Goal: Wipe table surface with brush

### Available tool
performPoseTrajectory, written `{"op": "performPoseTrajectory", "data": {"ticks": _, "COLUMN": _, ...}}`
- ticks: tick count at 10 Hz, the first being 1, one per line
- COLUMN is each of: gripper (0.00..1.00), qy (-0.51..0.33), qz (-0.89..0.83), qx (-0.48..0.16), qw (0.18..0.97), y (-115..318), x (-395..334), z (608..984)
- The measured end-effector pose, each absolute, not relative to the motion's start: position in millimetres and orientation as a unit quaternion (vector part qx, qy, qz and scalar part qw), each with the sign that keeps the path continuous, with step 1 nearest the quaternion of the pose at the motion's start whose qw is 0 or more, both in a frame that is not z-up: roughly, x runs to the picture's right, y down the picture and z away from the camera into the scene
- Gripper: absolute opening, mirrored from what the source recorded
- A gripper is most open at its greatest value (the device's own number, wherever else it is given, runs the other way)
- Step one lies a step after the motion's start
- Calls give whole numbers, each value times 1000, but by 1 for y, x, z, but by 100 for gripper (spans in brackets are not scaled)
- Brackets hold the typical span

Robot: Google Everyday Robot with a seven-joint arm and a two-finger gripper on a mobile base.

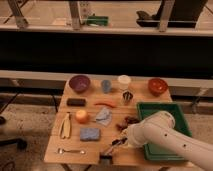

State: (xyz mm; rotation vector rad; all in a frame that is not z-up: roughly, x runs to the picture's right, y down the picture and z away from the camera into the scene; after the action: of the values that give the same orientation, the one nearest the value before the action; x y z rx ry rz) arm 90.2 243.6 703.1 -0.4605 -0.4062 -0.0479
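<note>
Table surface (75,142): light tan wooden top on which all items are laid; no wiped area can be told apart from the rest, so the wiping is judged to be at most just begun, with nearly the whole top left to be covered.
Arm (172,140): white, reaching in from the right across the front right corner of the table.
Green tray (162,109): rectangular, to the right of the jaws; its visible part is seen to hold nothing, the remainder being hidden by the arm.
Purple bowl (79,83): far beyond the jaws, to their left; its contents cannot be made out.
Red bowl (157,85): far beyond the jaws, to their right; its contents cannot be made out.
White cup (124,81): in the back row, well beyond the jaws; interior not visible.
Blue cup (106,86): in the back row, beside the white cup; interior not visible.
Blue sponge (90,134): just left of the jaws, lying untouched.
Gripper (116,144): near the front edge, low over the table; the jaws are closed on the handle of the brush.
Brush (106,157): held below and slightly left of the jaws; its dark head is seen at the table's front edge, apparently resting on the wood.
</note>
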Motion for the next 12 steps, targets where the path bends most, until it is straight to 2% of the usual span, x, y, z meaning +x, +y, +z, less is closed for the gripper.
{"op": "performPoseTrajectory", "data": {"ticks": 4, "gripper": 0, "qy": -197, "qz": -27, "qx": -220, "qw": 955, "y": 246, "x": 82, "z": 699}}
{"op": "performPoseTrajectory", "data": {"ticks": 9, "gripper": 0, "qy": -168, "qz": 0, "qx": -173, "qw": 971, "y": 213, "x": 121, "z": 691}}
{"op": "performPoseTrajectory", "data": {"ticks": 12, "gripper": 0, "qy": -133, "qz": 11, "qx": -159, "qw": 978, "y": 201, "x": 149, "z": 701}}
